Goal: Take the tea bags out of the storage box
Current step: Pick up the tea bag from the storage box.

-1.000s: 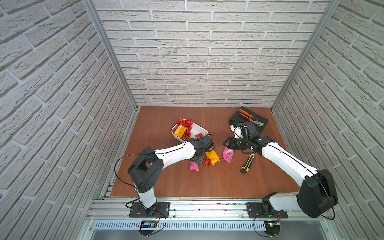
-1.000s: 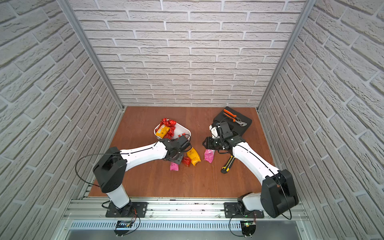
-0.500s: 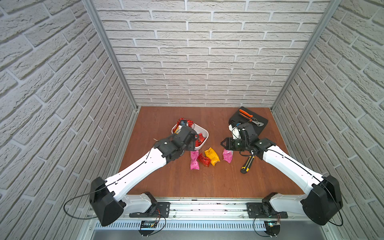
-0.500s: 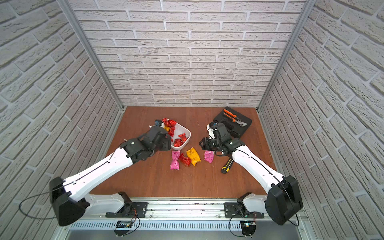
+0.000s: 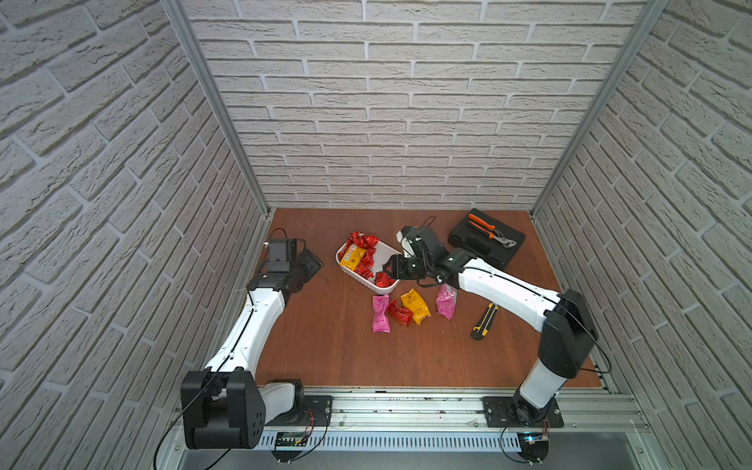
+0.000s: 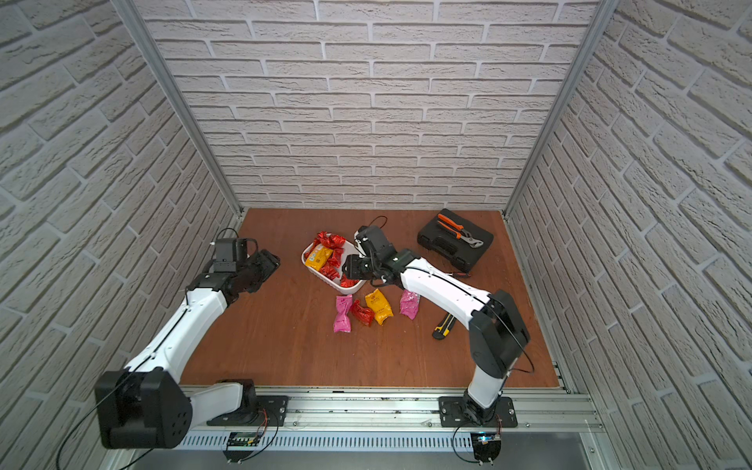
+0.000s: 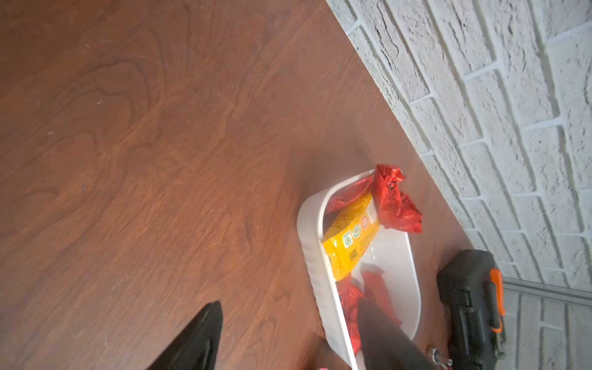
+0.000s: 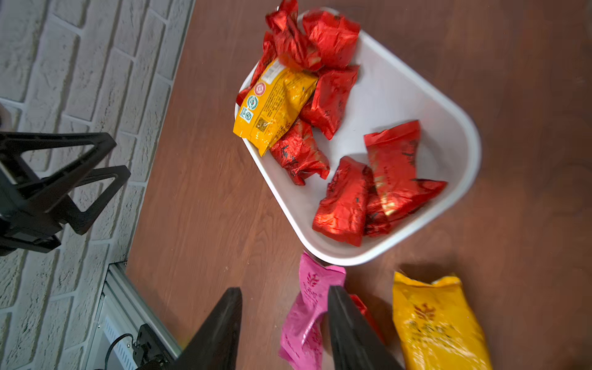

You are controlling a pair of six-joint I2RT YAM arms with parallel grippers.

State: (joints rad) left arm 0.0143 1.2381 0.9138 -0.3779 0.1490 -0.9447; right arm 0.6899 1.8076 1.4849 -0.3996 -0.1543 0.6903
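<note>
Right fingers (image 8: 349, 330), partly apart and empty, hover just short of the white box's (image 8: 394, 83) near end. Red tea bags (image 8: 344, 201) lie just ahead inside it, lengthwise to the reach. Left fingers (image 7: 198, 336), apart and empty, sit farther off toward the table's (image 5: 346, 358) left edge.

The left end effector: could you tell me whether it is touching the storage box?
Apart: both top views show bare table between left end effector and storage box.
</note>
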